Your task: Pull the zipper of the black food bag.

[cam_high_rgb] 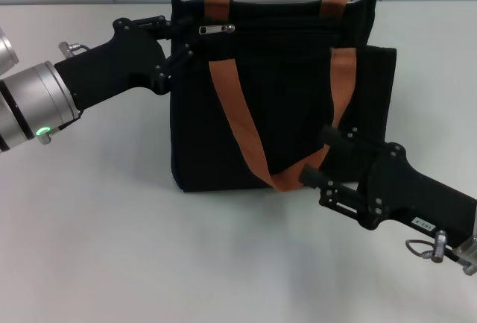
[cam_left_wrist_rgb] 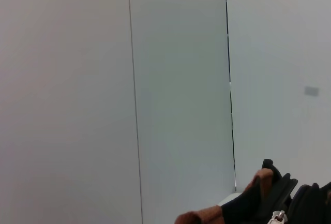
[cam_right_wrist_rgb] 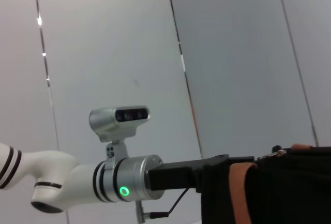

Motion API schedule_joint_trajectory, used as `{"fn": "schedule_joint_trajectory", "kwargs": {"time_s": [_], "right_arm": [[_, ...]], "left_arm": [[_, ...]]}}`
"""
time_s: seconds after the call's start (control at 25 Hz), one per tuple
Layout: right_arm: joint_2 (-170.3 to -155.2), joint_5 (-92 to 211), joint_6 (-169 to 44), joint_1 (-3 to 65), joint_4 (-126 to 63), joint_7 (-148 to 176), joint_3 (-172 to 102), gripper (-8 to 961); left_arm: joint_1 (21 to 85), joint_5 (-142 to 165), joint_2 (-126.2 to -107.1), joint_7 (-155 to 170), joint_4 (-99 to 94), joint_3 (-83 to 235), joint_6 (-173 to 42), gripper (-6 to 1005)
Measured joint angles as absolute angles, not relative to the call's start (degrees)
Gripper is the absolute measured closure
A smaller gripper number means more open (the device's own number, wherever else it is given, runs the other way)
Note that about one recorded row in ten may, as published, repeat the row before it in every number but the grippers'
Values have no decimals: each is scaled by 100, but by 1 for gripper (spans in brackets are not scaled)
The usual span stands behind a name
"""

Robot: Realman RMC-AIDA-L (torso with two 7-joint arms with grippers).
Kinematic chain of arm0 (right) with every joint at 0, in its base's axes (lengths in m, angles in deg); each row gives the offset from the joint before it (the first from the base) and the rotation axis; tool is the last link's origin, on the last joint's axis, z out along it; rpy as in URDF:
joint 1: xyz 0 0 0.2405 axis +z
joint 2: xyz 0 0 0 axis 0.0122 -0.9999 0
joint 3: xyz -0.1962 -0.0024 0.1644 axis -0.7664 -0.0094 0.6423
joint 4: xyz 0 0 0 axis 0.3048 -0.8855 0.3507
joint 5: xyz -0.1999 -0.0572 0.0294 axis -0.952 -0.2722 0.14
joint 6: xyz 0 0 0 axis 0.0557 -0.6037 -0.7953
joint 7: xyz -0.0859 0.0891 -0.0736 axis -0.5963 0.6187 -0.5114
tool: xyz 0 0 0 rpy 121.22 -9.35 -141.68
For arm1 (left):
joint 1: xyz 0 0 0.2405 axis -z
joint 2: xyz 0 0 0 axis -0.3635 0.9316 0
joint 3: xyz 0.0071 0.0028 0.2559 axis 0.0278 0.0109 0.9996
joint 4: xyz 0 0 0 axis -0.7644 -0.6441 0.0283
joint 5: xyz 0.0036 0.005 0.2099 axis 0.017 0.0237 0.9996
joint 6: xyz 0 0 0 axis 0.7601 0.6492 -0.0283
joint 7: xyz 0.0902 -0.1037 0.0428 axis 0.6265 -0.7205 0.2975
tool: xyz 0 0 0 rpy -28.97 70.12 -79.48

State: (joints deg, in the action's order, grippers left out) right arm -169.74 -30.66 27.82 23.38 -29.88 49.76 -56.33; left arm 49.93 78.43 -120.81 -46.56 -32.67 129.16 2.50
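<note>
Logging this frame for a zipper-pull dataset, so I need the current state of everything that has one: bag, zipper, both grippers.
black food bag: upright on the table, orange-brown handles hanging down its front.
zipper: slider near the bag's left end, pull tab lying flat along the track.
left gripper: at the bag's upper left corner, beside the zipper.
right gripper: against the bag's lower right front, by a handle loop.

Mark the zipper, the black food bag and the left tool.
zipper (cam_high_rgb: 217,29), head view, on the silver pull tab.
black food bag (cam_high_rgb: 287,103), head view, on the front panel.
left tool (cam_high_rgb: 176,38), head view, at the bag's top corner.
</note>
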Motion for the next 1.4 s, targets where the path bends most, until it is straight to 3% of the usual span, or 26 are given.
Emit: {"fn": "schedule_joint_trajectory", "kwargs": {"time_s": [0.44,1.4], "right_arm": [[-16942,-3049,3476,2326,-3221,5600,-4670,263],[-16962,-3008,2805,3105,-3453,8095,-3688,263]], "left_arm": [[5052,7433,-12085,-4652,-3278,13030,302,968],[5264,5767,-12089,-4654,-3627,14919,113,965]]}}
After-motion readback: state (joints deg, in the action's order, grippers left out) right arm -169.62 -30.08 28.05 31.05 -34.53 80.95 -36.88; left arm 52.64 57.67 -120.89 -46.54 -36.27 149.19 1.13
